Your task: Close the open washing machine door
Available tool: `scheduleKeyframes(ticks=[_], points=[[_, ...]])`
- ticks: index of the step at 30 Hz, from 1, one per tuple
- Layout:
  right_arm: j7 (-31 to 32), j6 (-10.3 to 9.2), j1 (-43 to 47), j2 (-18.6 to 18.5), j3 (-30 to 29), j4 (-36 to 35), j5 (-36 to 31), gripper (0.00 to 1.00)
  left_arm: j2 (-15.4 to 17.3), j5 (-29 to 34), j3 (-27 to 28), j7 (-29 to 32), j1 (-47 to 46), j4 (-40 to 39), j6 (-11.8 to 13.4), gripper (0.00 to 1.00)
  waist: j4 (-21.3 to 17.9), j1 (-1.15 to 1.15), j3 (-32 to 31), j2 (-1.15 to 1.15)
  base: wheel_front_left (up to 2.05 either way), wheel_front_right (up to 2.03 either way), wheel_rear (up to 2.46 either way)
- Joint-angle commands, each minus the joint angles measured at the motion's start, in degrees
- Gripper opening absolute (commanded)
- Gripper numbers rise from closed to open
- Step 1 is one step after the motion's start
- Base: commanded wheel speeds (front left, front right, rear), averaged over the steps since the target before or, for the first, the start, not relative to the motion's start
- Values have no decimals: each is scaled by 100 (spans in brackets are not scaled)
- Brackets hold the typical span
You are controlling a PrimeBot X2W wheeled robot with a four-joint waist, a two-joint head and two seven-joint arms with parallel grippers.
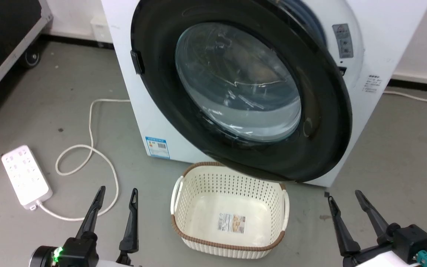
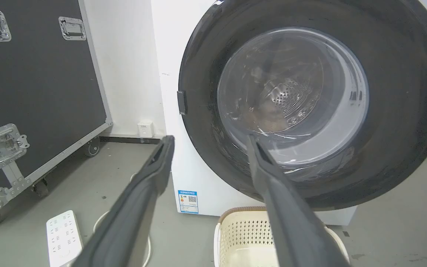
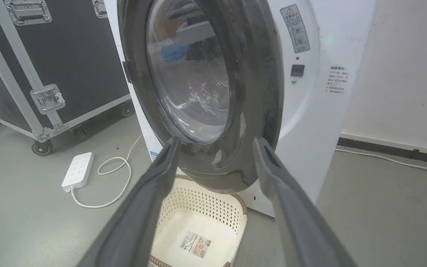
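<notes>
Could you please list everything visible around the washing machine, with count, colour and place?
washing machine: one, white, centre, by the wall.
washing machine door: one, black rim and clear glass, open, above the basket's back edge.
laundry basket: one, cream with brown rim, on the floor before the machine, label inside.
power strip: one, white, floor at left.
cables: two, white, one looped by the strip, one on the floor at right.
flight case: one, black with metal edging, on castors, far left.
left hand: one, dark, open, lower left.
right hand: one, dark, open, lower right.
</notes>
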Motion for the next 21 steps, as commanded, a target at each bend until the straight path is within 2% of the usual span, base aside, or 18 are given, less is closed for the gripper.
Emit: scheduleKeyframes(ticks=[1,2,3,4,8,16,21], points=[[-24,5,71,-11,37,13,36,100,-30,31,37,-24,66,-32,22,100,25,0,73,0,0,0,0],[-24,5,43,-33,74,13,53,49,-49,64,58,-24,70,-51,15,100,41,0,125,0,0,0,0],[-24,5,-1,-56,113,-12,62,6,-58,113,68,-24,70,-65,9,100,53,0,179,0,0,0,0],[-24,5,-50,-80,160,-43,83,0,-68,156,68,-24,62,-76,-3,100,67,0,245,0,0,0,0],[-18,5,-367,-228,403,-107,288,0,-123,275,39,-24,-90,-69,-59,100,133,0,582,0,0,0,0],[413,5,-1668,-1305,944,-101,514,0,-325,348,-133,-25,-569,8,-94,100,448,0,1350,0,0,0,0],[737,5,-2491,-1859,863,184,1043,0,-404,350,-180,-25,-766,24,-88,100,662,0,1693,0,0,0,0]])
